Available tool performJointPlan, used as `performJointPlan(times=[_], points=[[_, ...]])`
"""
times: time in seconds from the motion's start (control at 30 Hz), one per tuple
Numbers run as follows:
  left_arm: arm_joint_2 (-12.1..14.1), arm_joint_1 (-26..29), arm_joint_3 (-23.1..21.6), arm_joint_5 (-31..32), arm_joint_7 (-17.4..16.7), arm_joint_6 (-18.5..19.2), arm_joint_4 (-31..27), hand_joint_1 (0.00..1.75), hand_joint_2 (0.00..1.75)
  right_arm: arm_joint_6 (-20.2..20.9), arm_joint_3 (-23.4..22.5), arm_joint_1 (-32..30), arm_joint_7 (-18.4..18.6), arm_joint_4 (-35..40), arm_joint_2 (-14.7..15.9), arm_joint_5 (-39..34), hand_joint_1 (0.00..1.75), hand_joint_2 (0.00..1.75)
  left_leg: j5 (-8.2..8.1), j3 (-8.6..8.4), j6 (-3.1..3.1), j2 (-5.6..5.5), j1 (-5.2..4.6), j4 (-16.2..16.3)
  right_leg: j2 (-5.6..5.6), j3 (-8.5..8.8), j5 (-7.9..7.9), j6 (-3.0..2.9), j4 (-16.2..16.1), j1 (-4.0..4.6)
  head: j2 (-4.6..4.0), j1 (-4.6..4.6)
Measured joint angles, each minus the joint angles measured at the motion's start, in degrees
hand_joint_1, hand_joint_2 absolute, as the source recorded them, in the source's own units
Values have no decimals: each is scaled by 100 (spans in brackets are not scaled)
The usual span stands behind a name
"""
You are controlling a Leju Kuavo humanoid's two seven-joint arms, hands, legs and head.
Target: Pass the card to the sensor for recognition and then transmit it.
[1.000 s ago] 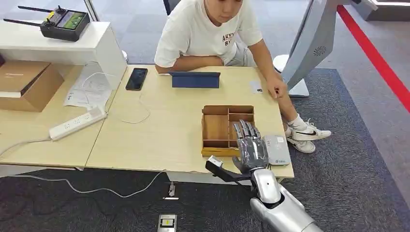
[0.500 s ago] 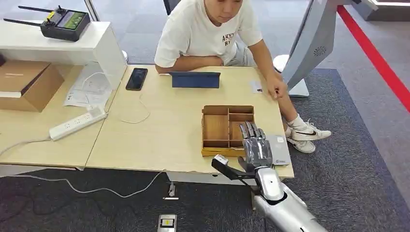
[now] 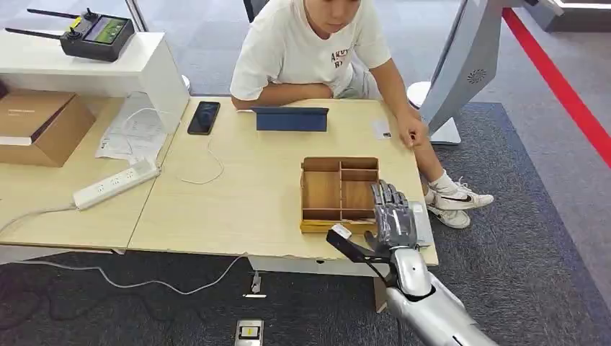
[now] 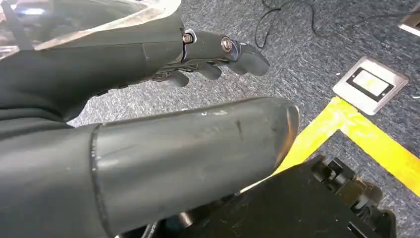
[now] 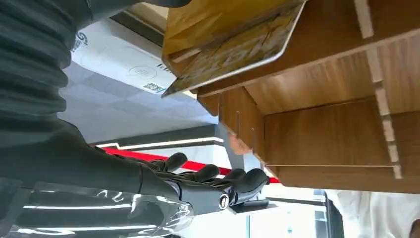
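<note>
One gold-toned, rectangular plastic card (image 5: 233, 44) with a thin silvery edge and a mottled printed face lies on the near edge of a wooden tray, clear of the robot's right hand (image 3: 393, 216). The thick grey thumb is clear of the card, while the dark, glossy fingers (image 5: 213, 173) stretch out nearly straight, side by side, touching nothing.

In the head view this hand hovers palm-down over the flat, pale grey rectangular sensor box (image 3: 420, 220). The box lies at the near right corner of the light wood-grain table (image 3: 238, 202), just beside the shallow brown wooden tray divided into compartments (image 3: 339, 189). The card's edge reaches across the tray's rim in the right wrist view. Whether the card touches the sensor cannot be told.

The left hand (image 4: 124, 74) hangs over coarse grey carpet, its smooth rounded thumb apart from loosely curled fingers (image 4: 242, 54), with nothing in it. A square brushed-metal floor plate (image 4: 370, 84) and a strip of yellow tape (image 4: 366, 144) lie below it.

A person in a white T-shirt (image 3: 310, 43) sits at the far side of the table, one hand by a small white card (image 3: 381, 128). A dark blue tablet case (image 3: 291, 118) and a black phone (image 3: 204, 117) lie nearby.
</note>
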State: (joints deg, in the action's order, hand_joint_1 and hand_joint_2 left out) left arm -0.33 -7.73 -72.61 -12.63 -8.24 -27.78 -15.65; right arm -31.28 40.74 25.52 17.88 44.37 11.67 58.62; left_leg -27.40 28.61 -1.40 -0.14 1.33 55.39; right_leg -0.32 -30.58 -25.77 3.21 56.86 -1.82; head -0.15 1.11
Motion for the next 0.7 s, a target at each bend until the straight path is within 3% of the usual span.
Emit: performJointPlan(times=[0.7], points=[[0, -29, 0, 147, -13, 103, 0, 0, 0, -111, -147, -148, -133, 20, 103, -234, 0, 175, 0, 0, 0, 0, 0, 0, 0, 0, 0, 0, 0, 0, 0, 0]])
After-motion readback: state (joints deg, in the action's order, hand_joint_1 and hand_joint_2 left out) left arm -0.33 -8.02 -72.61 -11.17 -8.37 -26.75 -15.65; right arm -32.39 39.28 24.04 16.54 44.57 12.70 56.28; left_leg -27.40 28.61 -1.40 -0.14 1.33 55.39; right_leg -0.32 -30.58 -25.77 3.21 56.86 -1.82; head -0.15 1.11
